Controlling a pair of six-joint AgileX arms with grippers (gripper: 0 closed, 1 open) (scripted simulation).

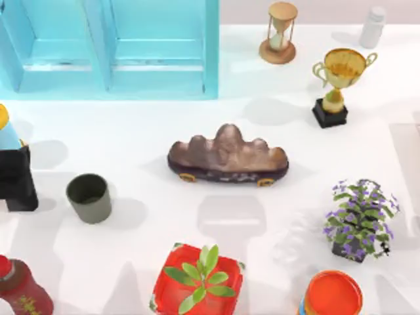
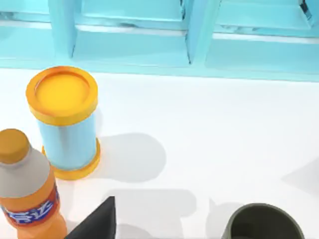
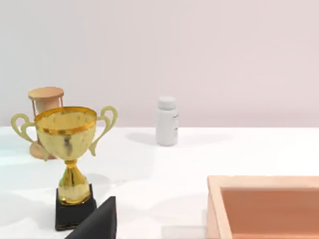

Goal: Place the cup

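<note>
A: Where's the small olive-grey cylindrical cup [image 1: 89, 197]?

B: Upright on the white counter [image 1: 138, 138], left side, nothing holding it, so the pickup isn't done yet. Left arm's nearest. Can't tell how either arm's jaws stand. Next it needs lowering around the rim.

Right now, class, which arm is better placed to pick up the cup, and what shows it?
Left. The cup stands on the table's left side, and the left wrist view has its rim close below.
</note>
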